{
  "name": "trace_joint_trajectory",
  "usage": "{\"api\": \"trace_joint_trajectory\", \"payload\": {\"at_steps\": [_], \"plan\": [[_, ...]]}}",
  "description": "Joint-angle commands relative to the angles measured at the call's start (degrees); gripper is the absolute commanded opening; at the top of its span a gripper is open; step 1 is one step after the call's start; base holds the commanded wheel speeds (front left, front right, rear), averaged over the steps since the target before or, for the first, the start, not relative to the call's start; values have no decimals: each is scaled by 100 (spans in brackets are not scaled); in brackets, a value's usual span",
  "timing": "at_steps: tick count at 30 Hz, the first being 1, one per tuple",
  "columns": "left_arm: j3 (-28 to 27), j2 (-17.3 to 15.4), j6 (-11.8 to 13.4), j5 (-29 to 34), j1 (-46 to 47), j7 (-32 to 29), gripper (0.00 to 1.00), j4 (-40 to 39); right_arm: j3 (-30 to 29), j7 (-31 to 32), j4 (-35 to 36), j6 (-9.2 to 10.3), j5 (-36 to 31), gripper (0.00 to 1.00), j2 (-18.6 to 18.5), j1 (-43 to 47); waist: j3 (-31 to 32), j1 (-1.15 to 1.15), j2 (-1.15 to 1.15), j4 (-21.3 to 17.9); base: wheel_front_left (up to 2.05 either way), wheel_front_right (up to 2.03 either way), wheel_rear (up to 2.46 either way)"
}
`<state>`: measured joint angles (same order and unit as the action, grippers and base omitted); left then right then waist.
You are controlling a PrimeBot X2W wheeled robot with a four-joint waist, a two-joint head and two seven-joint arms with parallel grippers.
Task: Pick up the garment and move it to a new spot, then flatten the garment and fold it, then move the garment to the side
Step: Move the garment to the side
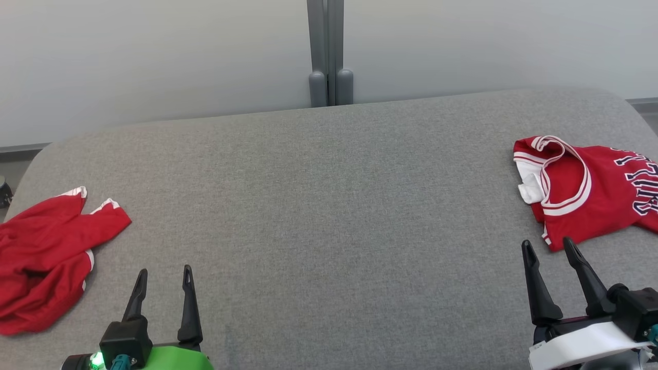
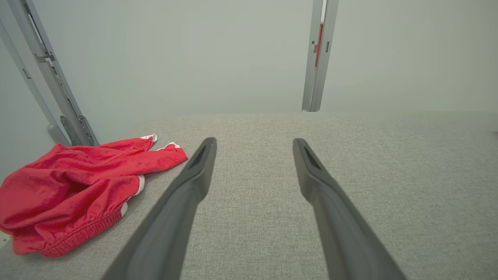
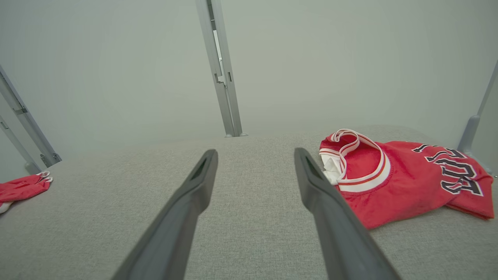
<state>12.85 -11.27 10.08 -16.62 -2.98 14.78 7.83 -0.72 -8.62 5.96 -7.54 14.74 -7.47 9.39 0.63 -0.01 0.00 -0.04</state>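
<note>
A grey fabric surface (image 1: 329, 205) with rounded far corners carries two red garments, well apart. Crumpled shorts (image 1: 46, 257) with white trim lie at its left edge. A jersey (image 1: 591, 195) with dark lettering and white-striped collar lies at its right edge.

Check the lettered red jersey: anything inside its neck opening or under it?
Inside the neck opening of the jersey: red fabric, bunched white piece at the collar edge. It lies on the grey cushion; anything beneath it is covered.
</note>
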Motion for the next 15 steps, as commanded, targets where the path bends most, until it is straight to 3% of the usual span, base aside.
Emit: {"api": "trace_joint_trajectory", "payload": {"at_steps": [1, 15], "plan": [[-5, -41, -24, -19, -101, 6, 100, 38, -14, 30, 52, 11, -30, 100, 26, 94, 26, 1, 0, -4, 0, 0, 0], [34, -84, 28, -86, -67, -51, 100, 146, -95, 103, 115, 11, -30, 100, 68, 138, 30, 1, 0, 6, 0, 0, 0]]}}
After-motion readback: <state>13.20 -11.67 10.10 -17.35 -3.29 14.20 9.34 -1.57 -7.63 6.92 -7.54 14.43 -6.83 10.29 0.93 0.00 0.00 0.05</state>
